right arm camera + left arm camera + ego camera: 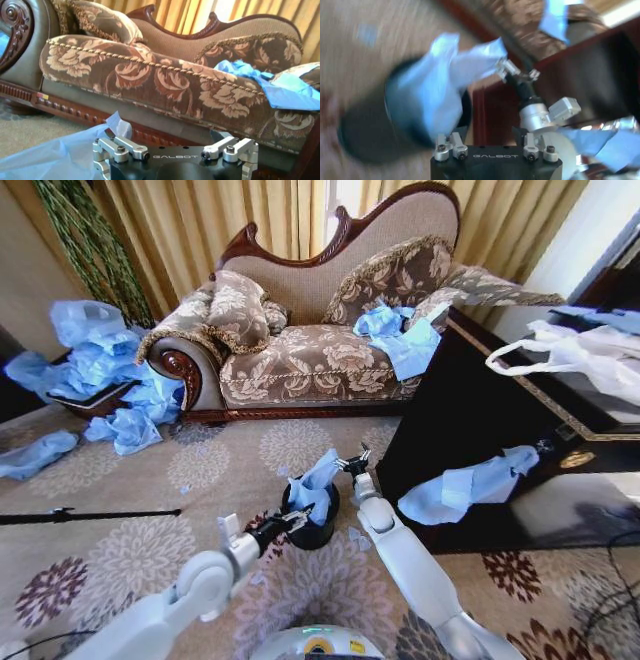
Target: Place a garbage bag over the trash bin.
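The trash bin (310, 525) sits on the carpet in front of the sofa (320, 350), with the garbage bag (318, 485) bunched in and over its mouth. The right gripper (352, 464) is at the bag's upper edge, the left gripper (297, 518) at the near rim; neither set of jaws is closed. The bag looks thin, light, floppy and likely slippery, so it is best pinched at the hem on opposite sides.

carpet (150, 550) | trash bin (312, 530) | loose blue bags (35, 452) | black rod (90, 515)
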